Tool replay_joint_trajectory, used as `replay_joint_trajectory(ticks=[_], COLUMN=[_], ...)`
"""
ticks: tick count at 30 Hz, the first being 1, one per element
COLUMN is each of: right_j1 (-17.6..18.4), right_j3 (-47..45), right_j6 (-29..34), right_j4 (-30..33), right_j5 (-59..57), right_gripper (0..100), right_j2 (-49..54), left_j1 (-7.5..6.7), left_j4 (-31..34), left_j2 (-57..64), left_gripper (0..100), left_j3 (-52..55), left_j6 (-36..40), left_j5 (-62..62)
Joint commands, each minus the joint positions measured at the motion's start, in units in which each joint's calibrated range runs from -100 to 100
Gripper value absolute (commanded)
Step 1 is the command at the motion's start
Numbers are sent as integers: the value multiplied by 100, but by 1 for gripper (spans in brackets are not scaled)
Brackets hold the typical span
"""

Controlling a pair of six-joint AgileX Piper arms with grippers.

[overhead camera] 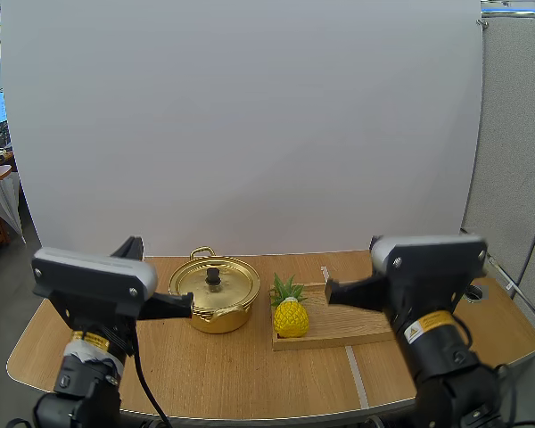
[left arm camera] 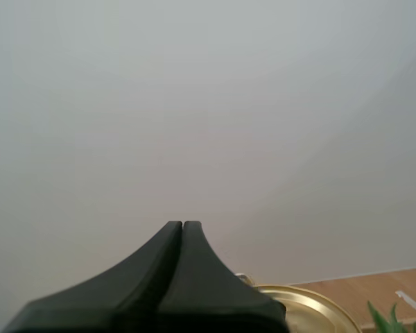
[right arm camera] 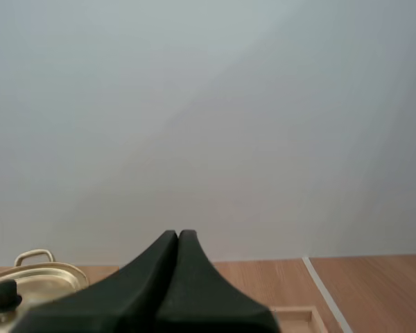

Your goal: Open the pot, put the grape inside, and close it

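Left gripper [overhead camera: 185, 305]: clenched on nothing, its fingers 1 dark wedge in its wrist view [left arm camera: 183, 225]; it hangs just left of the pot and points forward, so it looks parked, not reaching
Pot [overhead camera: 216, 317]: gold, on the table [overhead camera: 250, 374] left of centre, with a loop handle at the back; it is the nearest thing to the left arm
Lid [overhead camera: 233, 284]: seated flat on the pot, so the opening step is not yet done; its black knob [overhead camera: 213, 276] stands upright in the middle, free for a pinch from above
Pineapple [overhead camera: 291, 318]: no grape shows; this yellow fruit with green leaves stands upright on the tray's left end, near the pot but apart from it, and is probably what goes inside, a short carry
Tray [overhead camera: 348, 326]: wooden, just right of the pot, keeping the fruit on the right arm's side
Right gripper [overhead camera: 328, 290]: closed tight and empty [right arm camera: 178, 234], raised over the tray's far edge, tips toward the pineapple
Likely split: left arm for the lid, right for the fruit
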State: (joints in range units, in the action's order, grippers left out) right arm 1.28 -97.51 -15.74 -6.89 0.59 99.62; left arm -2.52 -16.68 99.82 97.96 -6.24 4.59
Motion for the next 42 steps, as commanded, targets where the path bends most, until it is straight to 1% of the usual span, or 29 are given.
replay_joint_trajectory(ticks=[1, 2, 5, 8, 14, 17, 21, 24, 27, 42], right_j1=[-22, -22, -22, -22, -22, -22, -22, -22, -22, -45], right_j3=[-249, -249, -249, -249, -249, -249, -249, -249, -249, -249], right_j6=[-27, -27, -27, -27, -27, -27, -27, -27, -27, -27], right_j4=[10, 10, 25, 26, 162, 201, 224, 259, 283, 357], right_j5=[478, 234, 84, -1, -1351, -1716, -2188, -2638, -3118, -3156], right_gripper=[0, 0, 0, 0, 0, 0, 0, 0, 0, 0], right_j2=[38, 38, 38, 38, 38, 38, 38, 38, 38, 38], left_j1=[4, 4, 16, 87, 95, 95, 95, 132, 132, 132], left_j4=[-65, -65, -65, -65, -3, 343, 1044, 1138, 1138, 1138], left_j2=[18, 18, 18, 18, 18, 18, 18, 18, 18, 18], left_gripper=[0, 0, 0, 0, 0, 0, 0, 0, 0, 0], left_j3=[204, 204, 204, 204, 204, 204, 204, 204, 204, 204], left_j6=[9, 9, 178, 356, 402, 746, 1447, 1656, 1738, 1728], left_j5=[-217, -375, -845, -1274, -2716, -2780, -3434, -3436, -3452, -3450])
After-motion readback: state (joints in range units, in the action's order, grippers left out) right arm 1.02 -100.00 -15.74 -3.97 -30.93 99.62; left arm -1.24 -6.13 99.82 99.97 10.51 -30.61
